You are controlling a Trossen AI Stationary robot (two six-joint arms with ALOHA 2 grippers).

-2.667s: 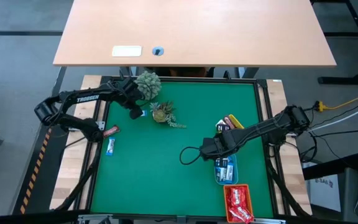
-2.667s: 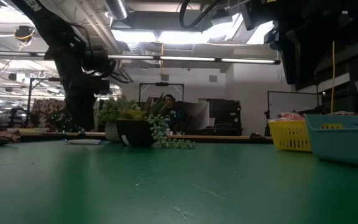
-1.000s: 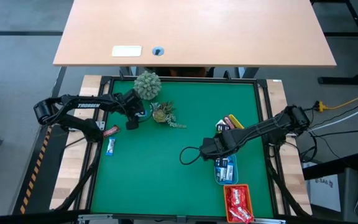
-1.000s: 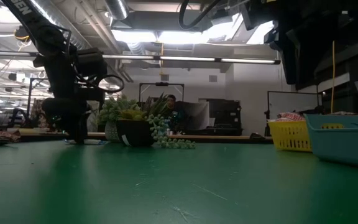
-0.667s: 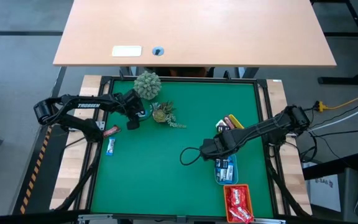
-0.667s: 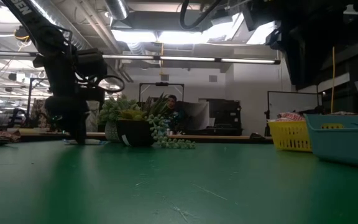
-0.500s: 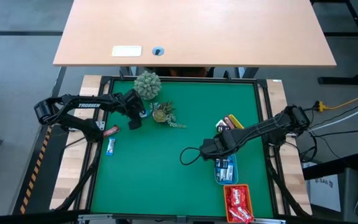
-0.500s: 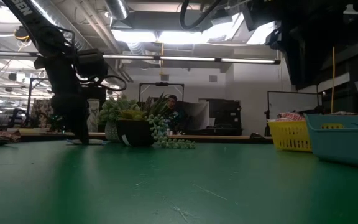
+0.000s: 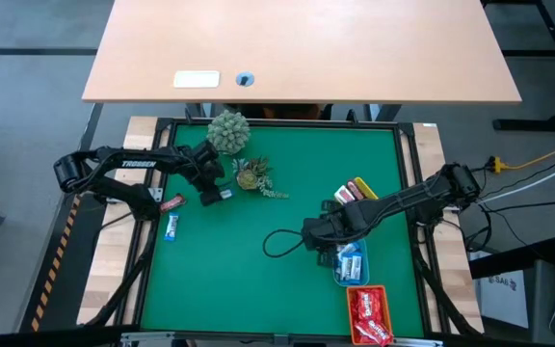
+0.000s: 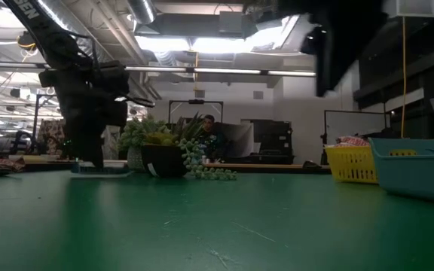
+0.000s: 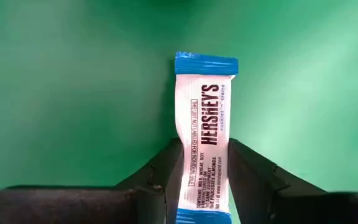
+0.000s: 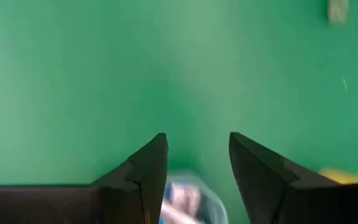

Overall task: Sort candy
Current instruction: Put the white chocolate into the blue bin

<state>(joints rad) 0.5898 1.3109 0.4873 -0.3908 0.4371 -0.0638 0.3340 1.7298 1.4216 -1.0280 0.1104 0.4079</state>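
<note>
Hershey's cookies 'n' creme bar [image 11: 202,163], a white wrapper with blue ends, sits clamped between the two dark fingers [image 11: 160,180] of the left end effector [image 9: 212,194], which grips it by its long sides just above the green worktop [image 9: 258,260]. In the high view this end effector is just beside the small succulent pot [image 9: 250,174], on the side away from the trays, with the round grey-green plant [image 9: 228,130] near it toward the far edge of the mat. Two more candies lie beyond the left end effector from that pot, near the mat's edge: a dark maroon mini bar [image 9: 171,202] and a second blue-and-white wrapper [image 9: 171,227], close to each other but apart. The right end effector [image 9: 313,234] hangs over the mat well apart from the pot, its fingers [image 12: 143,174] spread with nothing between them, right beside the blue tray [image 9: 351,262] that holds blue-and-white wrappers. The yellow tray [image 9: 357,190] with reddish and white bars lies between the blue tray and the pot's side of the mat, and the orange tray [image 9: 368,315] with shiny red packets lies past the blue tray.
</note>
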